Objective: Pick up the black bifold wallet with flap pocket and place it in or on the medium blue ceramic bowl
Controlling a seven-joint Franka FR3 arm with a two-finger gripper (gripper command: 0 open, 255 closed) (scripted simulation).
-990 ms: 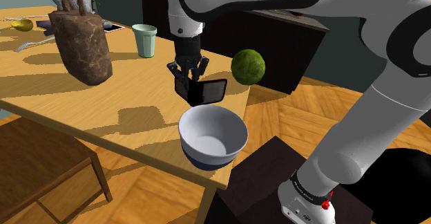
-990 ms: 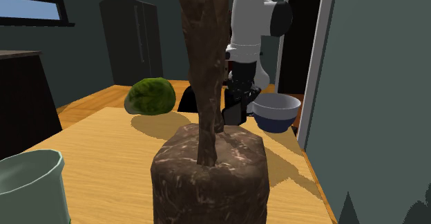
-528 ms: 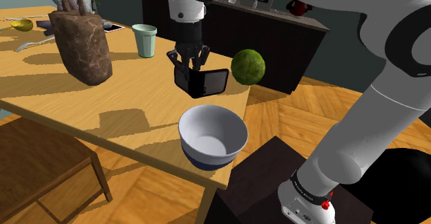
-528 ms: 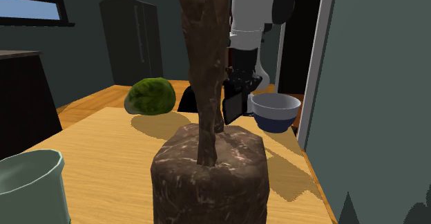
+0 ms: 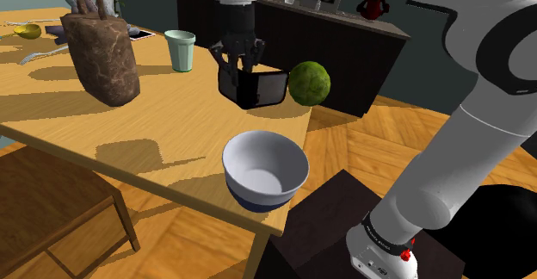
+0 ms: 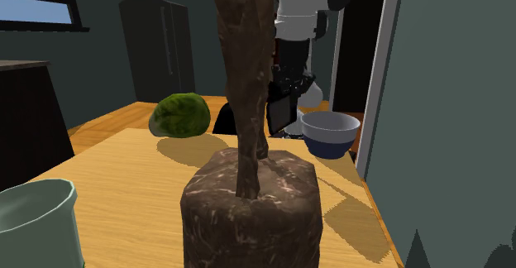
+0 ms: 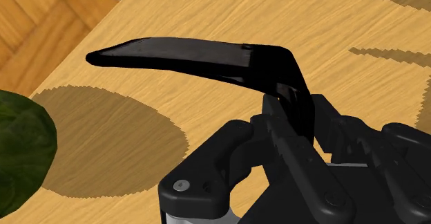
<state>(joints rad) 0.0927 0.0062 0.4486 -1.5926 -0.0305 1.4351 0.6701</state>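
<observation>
My black gripper (image 5: 237, 62) is shut on the black wallet (image 5: 255, 88), which hangs open in the air above the wooden table (image 5: 163, 139). In the wrist view the wallet (image 7: 207, 60) is clasped between the fingers, one flap sticking out sideways. The bowl (image 5: 265, 170), white inside and dark blue outside, stands near the table corner, below and nearer to the stand than the wallet. In the second exterior view the gripper (image 6: 285, 88) and wallet (image 6: 279, 115) hang left of the bowl (image 6: 331, 132), partly hidden by a brown sculpture.
A green mossy ball (image 5: 309, 83) sits just beyond the wallet. A brown rough sculpture (image 5: 101, 53) and a pale green cup (image 5: 181, 50) stand further along the table. A dark cabinet (image 5: 344, 45) lines the wall behind. The table edge (image 5: 258, 226) lies close to the bowl.
The gripper has risen with the wallet, lifting it higher above the table. Its shadow has slid away across the tabletop. The bowl has not moved.
</observation>
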